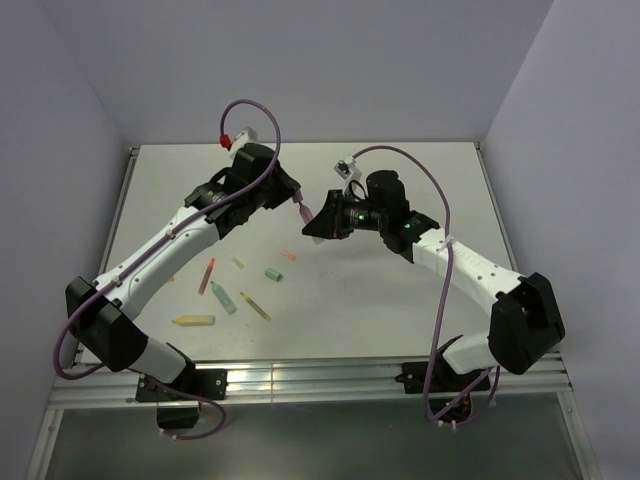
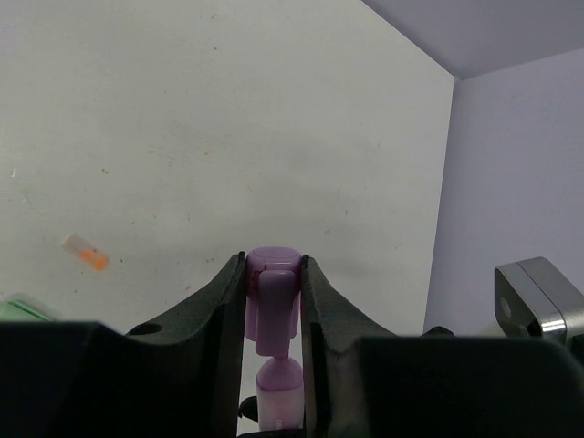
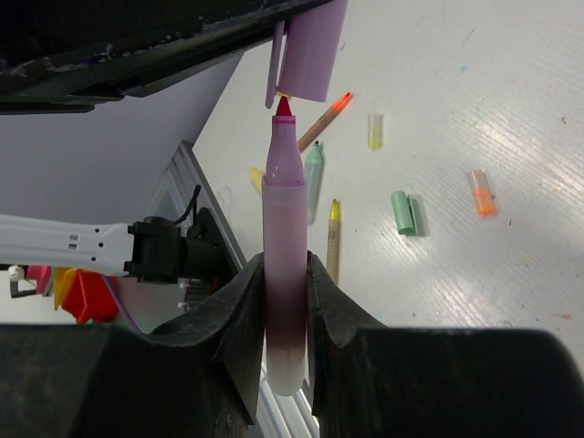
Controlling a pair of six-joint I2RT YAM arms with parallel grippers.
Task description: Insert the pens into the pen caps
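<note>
Right wrist view, mid-table: the right gripper [image 3: 285, 269] is clamped on the lower barrel of a slim pink-purple plastic pen [image 3: 284, 219]. Its red felt tip [image 3: 283, 107] points away from the wrist at the open mouth of a short lilac plastic cap [image 3: 310, 50]. The cap is pinched between the narrow-set fingers of the left gripper [image 2: 274, 266], clip side facing that wrist's camera.

Tip and mouth stand just apart or barely touching; the pictures do not settle which, and no part of the tip is clearly inside. The 2 long axes run nearly in 1 line. The tip, though, meets the mouth near its clip-side edge rather than its centre, and the cap leans slightly off the pen's line. The coming push looks to hinge on that small sideways offset: shift the tip toward the centre, then drive pen and cap together along the shared axis.

Both arms meet above the middle of the white table [image 1: 400, 290]. Lying on it, well apart from the grippers, are 4 more pens [image 1: 222, 300] and loose caps in green [image 3: 401, 212], orange [image 3: 481, 192] and yellow [image 3: 374, 130].
</note>
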